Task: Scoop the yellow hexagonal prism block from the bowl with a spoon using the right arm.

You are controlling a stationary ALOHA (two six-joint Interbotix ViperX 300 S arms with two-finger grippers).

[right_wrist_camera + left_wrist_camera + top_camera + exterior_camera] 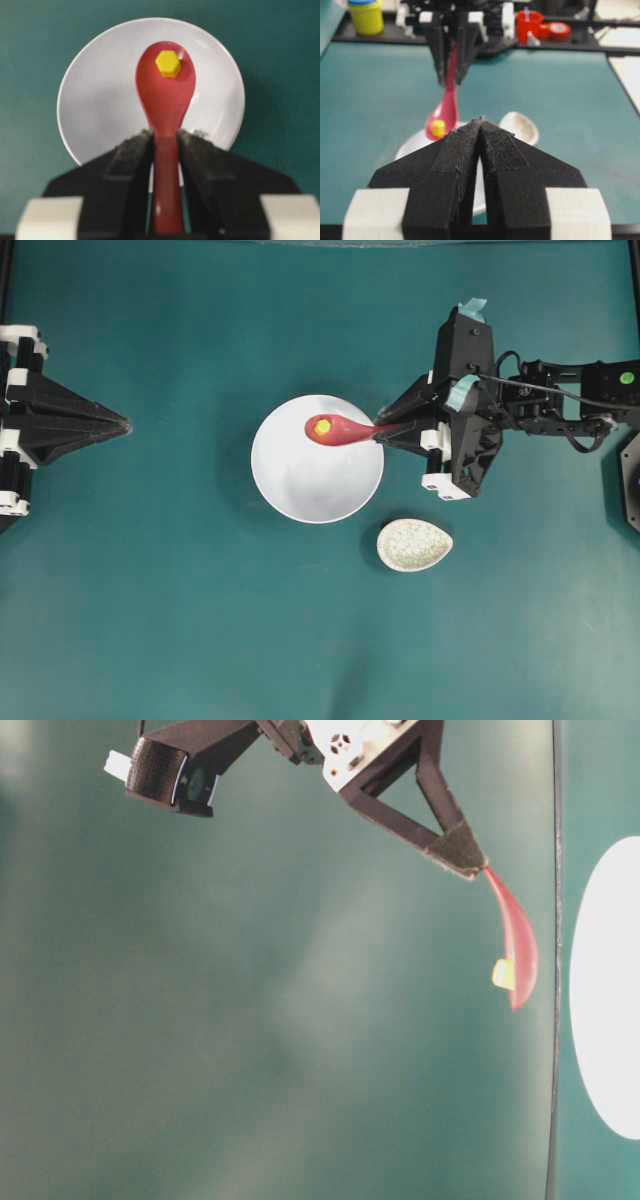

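Where pincer [165,145] hides spoon [164,95] handle.

Overhead looks straight down; both wrist views, facing oppositely, share the bowl [316,460].

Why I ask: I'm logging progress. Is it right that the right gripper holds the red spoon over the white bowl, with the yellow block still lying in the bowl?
Not quite: the yellow block sits in the spoon, not the bowl, as the right wrist view shows. The rest holds.
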